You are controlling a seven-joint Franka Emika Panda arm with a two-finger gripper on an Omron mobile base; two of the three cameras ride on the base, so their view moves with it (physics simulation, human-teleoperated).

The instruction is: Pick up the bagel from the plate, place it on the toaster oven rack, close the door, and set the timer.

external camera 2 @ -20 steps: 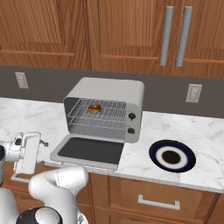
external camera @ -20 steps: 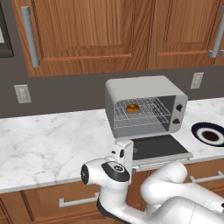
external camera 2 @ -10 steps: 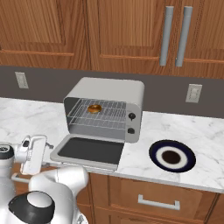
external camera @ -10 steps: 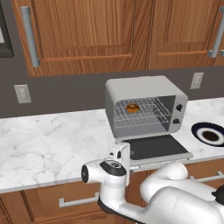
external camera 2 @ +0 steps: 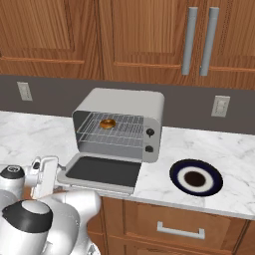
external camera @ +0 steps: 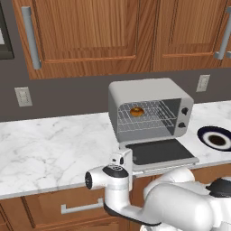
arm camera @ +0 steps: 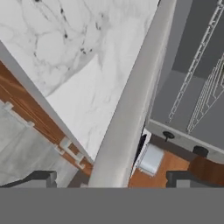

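With the bagel already on the toaster oven rack, bring your wide-open, empty gripper under the lowered door at its front edge, then lift evenly.

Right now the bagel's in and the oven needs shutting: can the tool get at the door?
Probably yes. The tool hangs open just beside the left edge of the lowered door, with nothing between them.
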